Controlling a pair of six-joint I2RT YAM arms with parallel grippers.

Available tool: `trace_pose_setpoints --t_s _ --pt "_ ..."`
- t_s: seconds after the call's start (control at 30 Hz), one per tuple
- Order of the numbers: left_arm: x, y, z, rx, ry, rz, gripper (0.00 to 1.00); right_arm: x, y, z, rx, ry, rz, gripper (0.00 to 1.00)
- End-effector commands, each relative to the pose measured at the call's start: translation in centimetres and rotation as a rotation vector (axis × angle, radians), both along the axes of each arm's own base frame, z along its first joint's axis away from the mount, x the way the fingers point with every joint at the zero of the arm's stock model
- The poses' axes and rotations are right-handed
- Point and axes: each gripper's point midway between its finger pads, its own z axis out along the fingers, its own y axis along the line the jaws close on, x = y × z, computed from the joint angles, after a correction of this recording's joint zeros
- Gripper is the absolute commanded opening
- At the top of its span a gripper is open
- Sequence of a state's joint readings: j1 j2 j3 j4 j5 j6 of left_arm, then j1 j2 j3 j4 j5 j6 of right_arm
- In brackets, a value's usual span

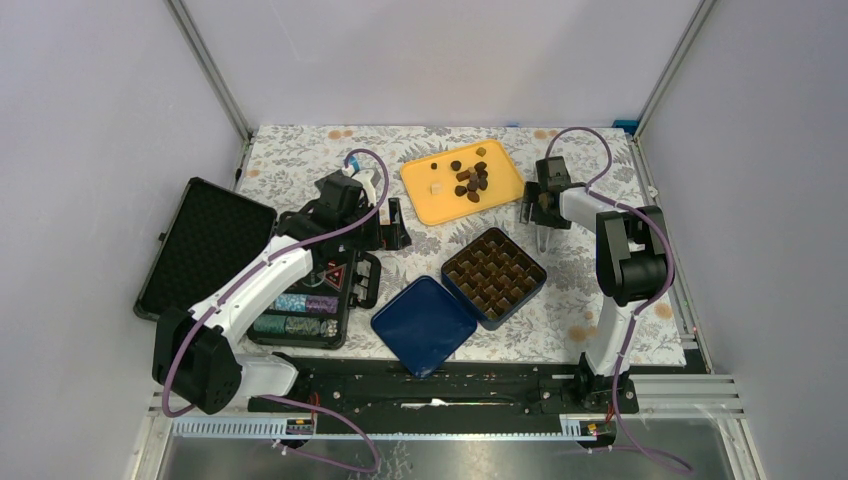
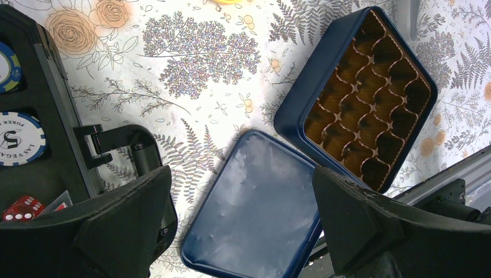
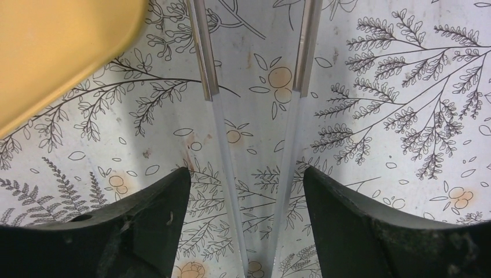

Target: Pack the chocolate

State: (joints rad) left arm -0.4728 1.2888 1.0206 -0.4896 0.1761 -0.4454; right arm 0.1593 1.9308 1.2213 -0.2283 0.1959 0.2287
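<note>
The step in hand looks like fetching the tool: no piece appears to be packed yet, judging by the blue tin (image 1: 447, 270), which sits at the centre of the top view with its brown cups showing no chocolate, its lid (image 1: 424, 325) lying flat just beside it at lower left. The chocolate (image 1: 470, 180) lies in a loose cluster on the yellow tray (image 1: 425, 205) at upper centre, one pale piece a little apart to the left. The right gripper (image 3: 244, 174) hangs over the table just right of the tray, its jaws spread and straddling a pair of slim tongs (image 3: 205, 58) that lie lengthwise between them, with a gap visible on each side, so nothing is grasped. The next move probably calls for closing squarely on both prongs without skewing them. The chocolate is well apart from these jaws, up and left. The left gripper (image 2: 240, 174) hovers spread wide and empty over the cloth between the black case and the tray.
</note>
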Motion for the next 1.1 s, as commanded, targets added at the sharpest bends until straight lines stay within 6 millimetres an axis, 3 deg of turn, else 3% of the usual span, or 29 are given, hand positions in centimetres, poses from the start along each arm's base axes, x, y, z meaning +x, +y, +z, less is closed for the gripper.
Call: trace_pose_setpoints --t_s 0.0,0.17,0.3,0.5,0.83,1.07 --pt "0.6 -0.4 1.8 -0.036 -0.073 -0.015 0.99 1.2 0.3 1.1 -0.011 -0.036 -0.014 0.74" --pt "0.7 -0.3 1.8 -0.019 -0.075 -0.014 0.99 0.7 -0.3 0.3 -0.044 -0.021 -0.047 0.61" --pt "0.6 -0.3 1.7 -0.027 -0.065 -0.007 0.99 0.6 -0.4 -0.4 -0.045 -0.006 -0.055 0.44" --pt "0.3 -0.1 1.7 -0.026 -0.073 -0.009 0.99 1.3 -0.2 2.7 -0.04 -0.047 -0.044 0.12" --pt "0.5 -0.1 1.9 -0.021 -0.081 -0.012 0.99 1.2 -1.8 10.5 -0.117 -0.118 -0.03 0.13" --pt "0.9 0.0 2.3 -0.023 -0.102 0.005 0.99 1.7 1.5 16.3 0.024 -0.141 0.101 0.14"
